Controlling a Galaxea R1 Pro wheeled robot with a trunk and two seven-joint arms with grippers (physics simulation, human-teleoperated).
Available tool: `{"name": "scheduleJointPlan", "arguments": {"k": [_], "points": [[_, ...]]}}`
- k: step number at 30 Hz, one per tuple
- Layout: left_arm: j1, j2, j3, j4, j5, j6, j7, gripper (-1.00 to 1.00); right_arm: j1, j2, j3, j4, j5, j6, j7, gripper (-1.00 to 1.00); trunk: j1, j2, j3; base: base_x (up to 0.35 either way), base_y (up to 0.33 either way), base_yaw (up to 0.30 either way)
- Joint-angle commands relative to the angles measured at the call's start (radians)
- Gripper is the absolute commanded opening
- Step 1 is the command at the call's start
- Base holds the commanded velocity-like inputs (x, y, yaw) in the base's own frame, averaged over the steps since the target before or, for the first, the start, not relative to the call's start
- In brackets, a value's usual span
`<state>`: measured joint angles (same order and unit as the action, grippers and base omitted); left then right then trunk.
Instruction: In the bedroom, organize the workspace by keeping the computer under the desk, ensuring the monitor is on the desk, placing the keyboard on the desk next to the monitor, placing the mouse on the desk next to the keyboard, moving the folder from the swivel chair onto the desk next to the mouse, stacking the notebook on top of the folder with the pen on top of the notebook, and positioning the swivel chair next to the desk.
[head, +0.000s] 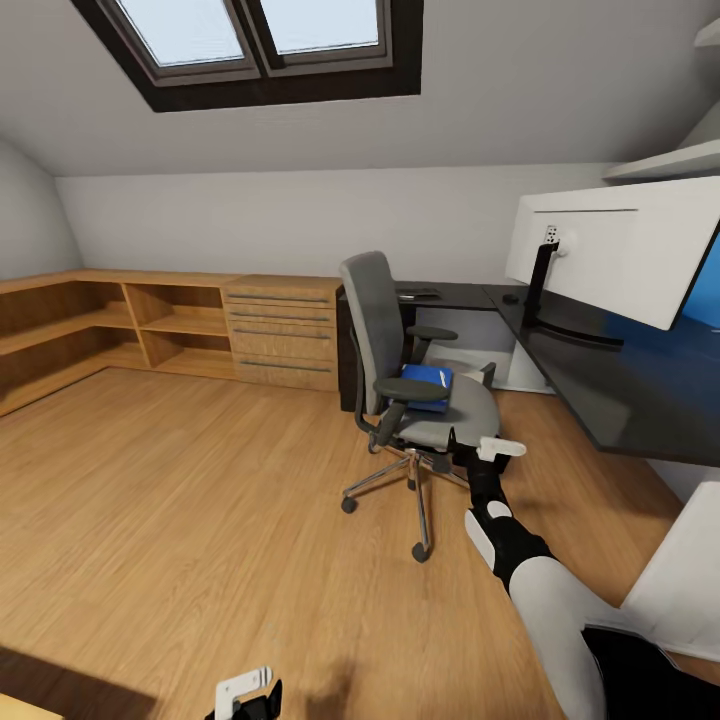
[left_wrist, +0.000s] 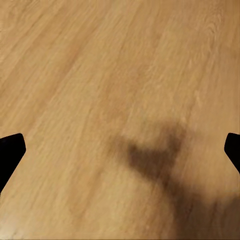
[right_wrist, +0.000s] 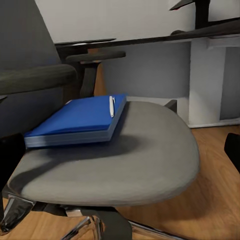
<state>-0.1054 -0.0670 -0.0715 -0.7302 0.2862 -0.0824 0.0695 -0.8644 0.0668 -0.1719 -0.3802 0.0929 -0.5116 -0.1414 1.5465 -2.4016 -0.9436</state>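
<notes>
Fingers of the left gripper (left_wrist: 120, 150) are spread wide over bare wooden floor (left_wrist: 100, 75), holding nothing. The right gripper (head: 470, 455) has its fingers spread; it hangs just beside the front edge of the swivel chair (head: 385, 330) seat. On that seat lies the blue folder (right_wrist: 75, 120) with the white pen (right_wrist: 111, 106) resting on its top. Behind the chair stands the black worktop (head: 600, 385), carrying the monitor (head: 620, 250).

Attic home office: skylight (head: 262, 40) (sloped ceiling), desk (head: 610, 385), swivel chair (head: 410, 385).
</notes>
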Motion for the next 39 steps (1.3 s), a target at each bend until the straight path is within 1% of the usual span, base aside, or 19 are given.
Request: {"name": "scheduleJointPlan", "arguments": {"k": [1,8,24,28,32,39], "points": [[0.000,0.001,-0.006,0.000,0.010,-0.010,0.007,1.00,-0.001,0.001,-0.004,0.001,0.010,-0.002,-0.005,1.00,0.000,0.000,-0.001,0.000,0.000,0.000],[0.000,0.001,-0.006,0.001,0.010,-0.048,0.007,1.00,0.000,-0.001,-0.005,0.001,0.010,0.000,-0.004,1.00,0.000,0.000,-0.001,0.000,0.000,0.000],[0.000,0.004,-0.005,0.000,0.010,-0.050,0.006,1.00,0.001,-0.007,-0.006,0.001,0.007,0.001,-0.005,1.00,0.000,0.000,-0.001,0.000,0.000,0.000],[0.000,0.005,-0.005,0.000,0.010,-0.050,0.006,1.00,0.002,-0.007,-0.005,0.002,-0.009,0.001,-0.005,1.00,0.000,0.000,-0.001,0.000,0.000,0.000],[0.000,0.005,-0.005,0.000,0.010,-0.050,0.006,1.00,0.003,-0.004,-0.005,0.002,-0.040,-0.004,-0.004,1.00,0.000,0.000,-0.001,0.000,0.000,0.000],[0.000,0.006,-0.005,0.000,0.010,-0.050,0.006,1.00,0.004,0.000,-0.004,0.002,-0.057,-0.005,-0.005,1.00,0.000,0.000,-0.001,0.000,0.000,0.000]]}}
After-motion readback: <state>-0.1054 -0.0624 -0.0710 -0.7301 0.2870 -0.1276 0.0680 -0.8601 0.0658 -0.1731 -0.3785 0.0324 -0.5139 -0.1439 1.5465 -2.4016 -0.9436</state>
